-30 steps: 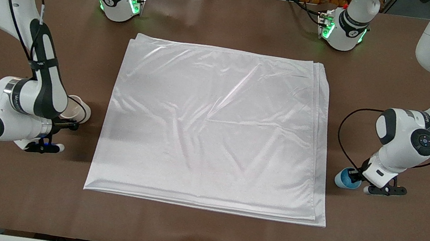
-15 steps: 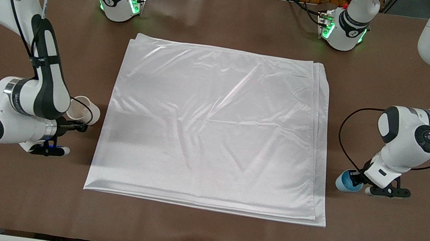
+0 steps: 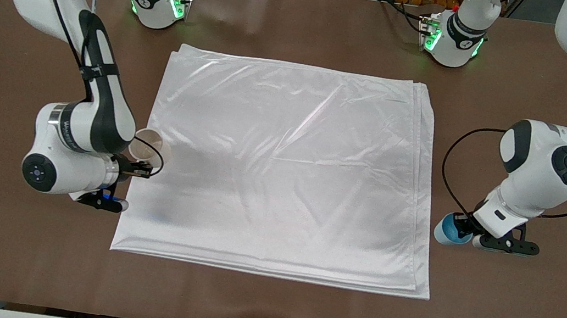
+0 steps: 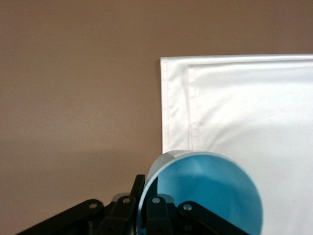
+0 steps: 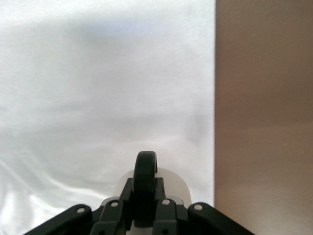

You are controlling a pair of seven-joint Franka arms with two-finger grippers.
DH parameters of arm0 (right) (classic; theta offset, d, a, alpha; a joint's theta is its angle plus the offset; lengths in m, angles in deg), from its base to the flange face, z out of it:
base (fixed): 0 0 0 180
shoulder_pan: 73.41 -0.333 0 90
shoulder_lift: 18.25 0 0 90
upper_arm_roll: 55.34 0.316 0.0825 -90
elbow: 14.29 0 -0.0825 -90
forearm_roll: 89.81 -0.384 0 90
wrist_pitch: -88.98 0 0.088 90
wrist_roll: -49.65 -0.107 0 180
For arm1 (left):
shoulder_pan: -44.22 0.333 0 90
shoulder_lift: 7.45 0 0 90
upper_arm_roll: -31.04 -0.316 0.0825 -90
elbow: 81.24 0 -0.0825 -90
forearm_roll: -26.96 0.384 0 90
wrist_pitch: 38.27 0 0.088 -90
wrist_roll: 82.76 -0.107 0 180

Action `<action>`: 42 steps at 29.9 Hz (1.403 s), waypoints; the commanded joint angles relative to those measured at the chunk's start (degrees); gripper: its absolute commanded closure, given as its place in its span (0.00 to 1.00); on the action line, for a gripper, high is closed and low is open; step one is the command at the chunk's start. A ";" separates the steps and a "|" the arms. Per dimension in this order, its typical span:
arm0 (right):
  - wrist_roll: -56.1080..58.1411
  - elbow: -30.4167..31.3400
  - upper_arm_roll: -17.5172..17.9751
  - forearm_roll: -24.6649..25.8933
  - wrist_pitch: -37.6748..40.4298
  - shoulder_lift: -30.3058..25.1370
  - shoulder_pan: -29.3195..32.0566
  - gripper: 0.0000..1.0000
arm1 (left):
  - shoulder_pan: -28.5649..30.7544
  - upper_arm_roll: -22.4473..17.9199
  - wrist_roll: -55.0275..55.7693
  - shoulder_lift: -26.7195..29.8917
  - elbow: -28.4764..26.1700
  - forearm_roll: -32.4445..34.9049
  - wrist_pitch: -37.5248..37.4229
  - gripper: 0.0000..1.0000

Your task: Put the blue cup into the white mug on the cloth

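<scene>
The blue cup [image 3: 450, 230] is held off the table in the left gripper [image 3: 465, 229], over bare tabletop at the left arm's end, just beside the edge of the cloth [image 3: 282, 170]. In the left wrist view the cup [image 4: 208, 193] shows its bright blue inside, and the fingers [image 4: 156, 213] pinch its rim, one inside the wall and one outside. The same view shows a corner of the cloth [image 4: 244, 107] with its stitched, layered hem lying on the brown table [image 4: 73, 98].

The cloth lies flat in the middle of the table [image 3: 263, 306], glossy and softly wrinkled, with layered edges showing along the side toward the left arm.

At the right arm's end the right gripper [image 3: 141, 168] holds the white mug [image 3: 148, 144] over the edge of the cloth. The right wrist view shows the mug [image 5: 151, 188] from above the fingers [image 5: 168, 213], which are pressed against the black handle [image 5: 145, 171] from both sides; the cloth [image 5: 98, 98] fills most of that view, with a strip of bare table [image 5: 264, 117] beside it.

Farther from the front camera than the cloth, both arms' bases [image 3: 159, 0] stand along the table edge with green lights on.
</scene>
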 commanded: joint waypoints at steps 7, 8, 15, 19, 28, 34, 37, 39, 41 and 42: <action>-14.79 -0.17 -0.04 -4.81 0.47 -1.22 -6.31 1.00 | 0.01 5.20 3.77 4.49 1.00 -0.32 -8.27 1.00; -16.02 -0.52 -0.13 -4.90 0.47 -1.22 -7.01 1.00 | 0.00 5.55 3.77 4.58 1.08 -0.32 -8.54 1.00; -25.34 -1.67 -0.13 -7.00 -1.02 -1.04 -11.76 1.00 | 0.00 7.84 5.96 5.37 1.08 -0.41 -9.42 1.00; -29.38 -1.49 -0.22 -9.03 -5.15 -0.78 -13.96 1.00 | 0.00 9.60 8.86 5.72 1.17 -0.32 -10.73 1.00; -39.23 -1.32 -0.22 -9.47 -11.83 0.54 -19.67 1.00 | -0.08 13.11 14.58 5.81 1.61 -0.32 -11.97 1.00; -44.42 -1.14 -0.31 -9.29 -16.66 2.56 -23.62 1.00 | -1.40 14.26 18.53 5.81 1.79 0.12 -12.58 1.00; -46.00 -1.14 -0.31 -9.03 -18.34 3.44 -25.12 1.00 | -3.07 14.26 21.34 5.63 3.10 0.38 -13.46 1.00; -47.05 -1.14 -0.31 -8.94 -19.22 3.96 -25.91 1.00 | -4.03 14.26 23.01 5.28 4.33 1.26 -14.34 1.00; -48.37 -1.05 -0.39 -8.77 -20.53 4.75 -26.61 1.00 | -5.00 14.26 24.85 4.84 5.30 1.70 -14.78 1.00; -49.07 -1.05 -0.40 -8.68 -21.32 5.02 -27.23 1.00 | -5.61 14.26 25.91 4.75 5.65 1.79 -14.87 1.00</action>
